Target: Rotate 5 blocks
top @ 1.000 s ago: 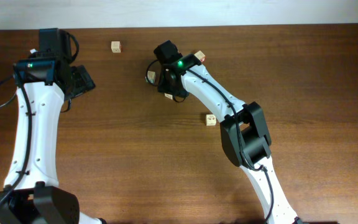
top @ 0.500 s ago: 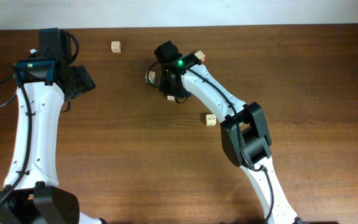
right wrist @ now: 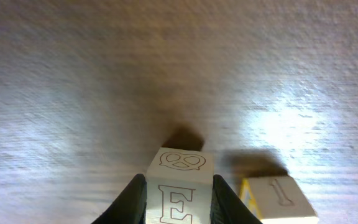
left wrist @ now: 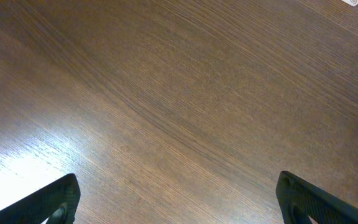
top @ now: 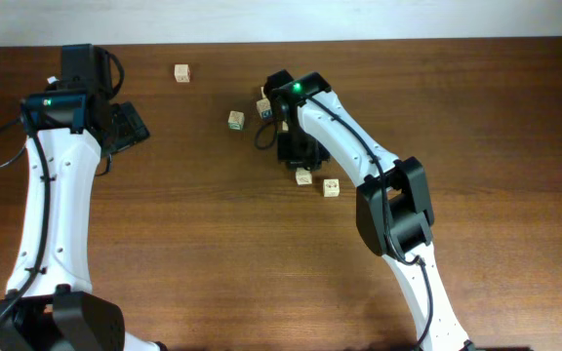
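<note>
The left tool point(top: 128, 125) hangs over bare worktop point(left wrist: 166, 93) with its fingers point(left wrist: 48, 202) spread wide and nothing between them. A lone block point(top: 181, 73) lies well apart, beyond it and to its right. A second block point(top: 236, 120) sits between the two tools, and a third block point(top: 264, 105) sits just beside the right arm point(top: 344, 132). The right tool point(right wrist: 179, 208) is opening around the E block point(right wrist: 179, 186), which has a pretzel drawing on its upper face. The number block point(right wrist: 278, 196) stands just right of that tool, near the E block but apart from it.
</note>
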